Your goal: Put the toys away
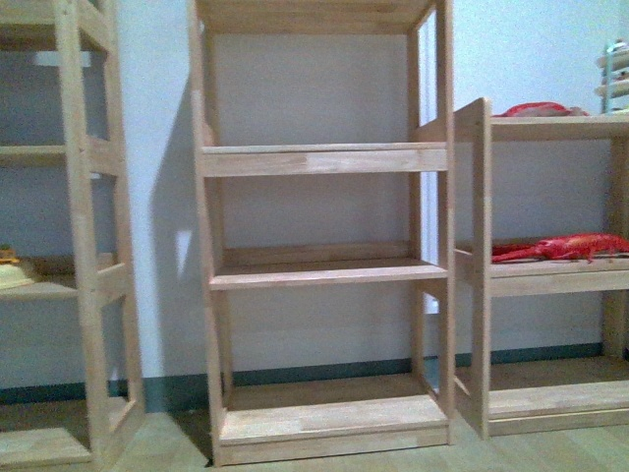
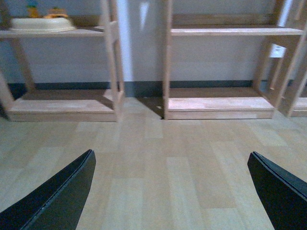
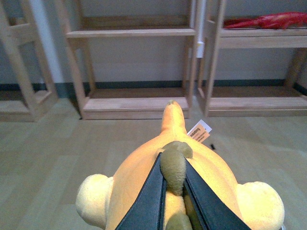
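Observation:
In the right wrist view my right gripper (image 3: 172, 165) is shut on the plush animal (image 3: 139, 177), an orange-yellow soft toy. The dark fingers (image 3: 151, 201) pinch an olive-brown patch (image 3: 173, 165) on its back. Pale yellow paws stick out on both sides and a paper tag (image 3: 199, 132) hangs at its far end. It hangs above the wooden floor, short of the middle shelf unit (image 3: 134, 103). My left gripper (image 2: 170, 184) is open and empty over bare floor, its fingers (image 2: 62, 196) wide apart. Neither arm shows in the front view.
Three wooden shelf units stand against the wall; the middle one (image 1: 324, 270) is bare. A red lobster toy (image 1: 560, 248) lies on the right unit's middle shelf, another red item (image 1: 536, 109) on its top. A cream dish (image 2: 41, 24) with toys sits on the left unit.

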You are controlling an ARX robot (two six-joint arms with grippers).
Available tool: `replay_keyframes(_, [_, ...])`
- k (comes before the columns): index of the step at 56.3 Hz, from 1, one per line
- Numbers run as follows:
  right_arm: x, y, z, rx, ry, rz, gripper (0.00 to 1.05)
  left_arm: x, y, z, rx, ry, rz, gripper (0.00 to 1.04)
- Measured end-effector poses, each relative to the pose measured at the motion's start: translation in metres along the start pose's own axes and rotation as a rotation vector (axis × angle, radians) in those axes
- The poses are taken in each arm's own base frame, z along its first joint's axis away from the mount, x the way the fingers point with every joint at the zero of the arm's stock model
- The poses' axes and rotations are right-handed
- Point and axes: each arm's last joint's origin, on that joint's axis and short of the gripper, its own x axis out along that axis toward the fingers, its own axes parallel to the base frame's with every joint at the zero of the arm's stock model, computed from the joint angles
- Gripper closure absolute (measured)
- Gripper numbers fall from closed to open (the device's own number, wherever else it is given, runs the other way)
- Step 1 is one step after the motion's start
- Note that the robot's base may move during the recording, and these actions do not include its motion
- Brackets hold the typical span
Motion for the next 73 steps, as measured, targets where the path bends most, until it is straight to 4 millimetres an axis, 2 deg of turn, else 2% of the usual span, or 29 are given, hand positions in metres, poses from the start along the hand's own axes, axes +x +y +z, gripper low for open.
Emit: replay_keyframes(73, [0.0,0.0002,0.0,0.0,0.0,0.005,0.98,0.0,0.0001,0.0,0.0,0.0,0.002,0.06])
